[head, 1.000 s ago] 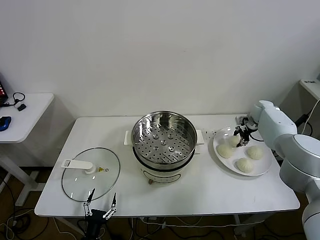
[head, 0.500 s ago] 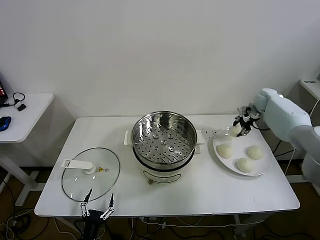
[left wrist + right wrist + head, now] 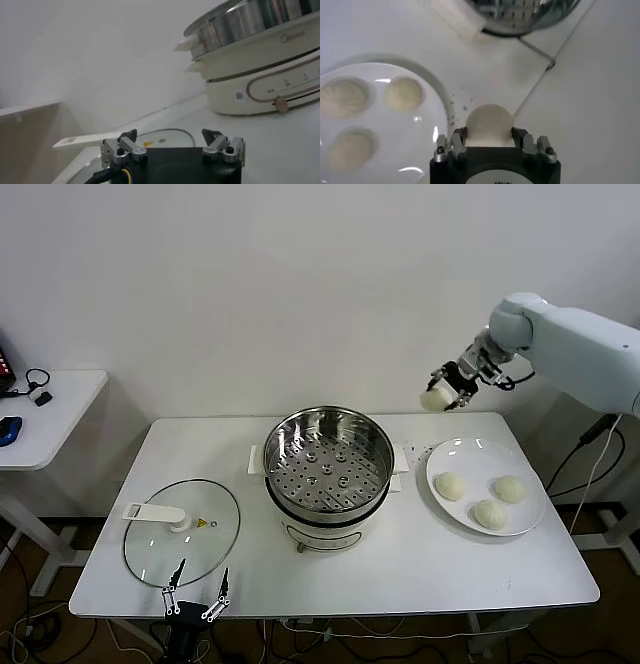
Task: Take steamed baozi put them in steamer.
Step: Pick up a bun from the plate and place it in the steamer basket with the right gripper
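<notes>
My right gripper (image 3: 441, 387) is raised high above the table, between the steamer (image 3: 327, 459) and the white plate (image 3: 449, 454), and is shut on one cream-white baozi (image 3: 435, 398). The right wrist view shows that baozi (image 3: 489, 124) pinched between the two fingers. Three more baozi (image 3: 451, 485) (image 3: 510, 488) (image 3: 489, 513) lie on the plate. The steamer's perforated basket holds nothing. My left gripper (image 3: 197, 599) hangs open at the table's front edge, near the glass lid.
A round glass lid (image 3: 155, 549) with a white handle lies flat at the table's front left. A small white side table (image 3: 45, 416) stands to the left. The wall is close behind the table.
The right gripper has lifted one baozi off the plate and carried it up and toward the steamer. The left arm has stayed where it was.
</notes>
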You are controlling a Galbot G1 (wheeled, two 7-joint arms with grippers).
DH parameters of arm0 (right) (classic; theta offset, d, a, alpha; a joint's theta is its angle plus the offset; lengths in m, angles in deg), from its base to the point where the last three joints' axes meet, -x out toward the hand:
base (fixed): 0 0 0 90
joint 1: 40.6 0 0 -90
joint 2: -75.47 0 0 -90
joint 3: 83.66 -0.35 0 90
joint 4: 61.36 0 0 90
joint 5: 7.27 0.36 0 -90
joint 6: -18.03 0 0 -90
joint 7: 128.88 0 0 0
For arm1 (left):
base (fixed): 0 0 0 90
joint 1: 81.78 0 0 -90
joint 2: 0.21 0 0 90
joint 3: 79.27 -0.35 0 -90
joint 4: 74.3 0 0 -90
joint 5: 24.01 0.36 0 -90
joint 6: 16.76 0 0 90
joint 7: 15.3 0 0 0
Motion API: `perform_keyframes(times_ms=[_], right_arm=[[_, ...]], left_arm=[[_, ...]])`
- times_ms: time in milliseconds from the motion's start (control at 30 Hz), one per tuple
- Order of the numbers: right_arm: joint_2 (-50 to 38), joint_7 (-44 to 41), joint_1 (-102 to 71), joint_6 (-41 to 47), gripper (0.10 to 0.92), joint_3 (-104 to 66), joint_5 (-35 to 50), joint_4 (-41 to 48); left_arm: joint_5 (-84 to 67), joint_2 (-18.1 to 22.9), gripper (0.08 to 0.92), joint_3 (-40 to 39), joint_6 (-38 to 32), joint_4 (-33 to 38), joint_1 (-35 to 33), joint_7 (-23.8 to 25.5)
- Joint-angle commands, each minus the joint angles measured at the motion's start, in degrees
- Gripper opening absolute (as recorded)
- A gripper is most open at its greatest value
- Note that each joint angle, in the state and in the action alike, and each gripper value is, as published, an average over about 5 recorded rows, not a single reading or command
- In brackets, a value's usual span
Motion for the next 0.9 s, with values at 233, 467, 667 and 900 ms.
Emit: perform_keyframes(times_ms=[233,467,667,900], right_arm=[[12.3,2.0,6.1,-17.3,0.619,4.5,5.1,-8.4],[20.0,1.8,-1.5,-18.7,0.621,1.5,0.0,3.0],[25.1,1.0,-9.0,-18.7,0.623,-2.1,-5.1,15.1],[27.8,0.2,-12.5,-18.7,0.621,-2.9,-5.0,21.8]], left_arm=[[0.2,0.3,0.823,0.0,-0.1,0.6,-0.2,-0.1],[0.0,0.2,0.823,0.4,-0.1,1.0,-0.4,-0.2],[-0.2,0.2,0.823,0.5,0.0,1.5,-0.3,-0.1],[-0.4,0.2,0.823,0.8,0.0,1.1,0.1,-0.1]])
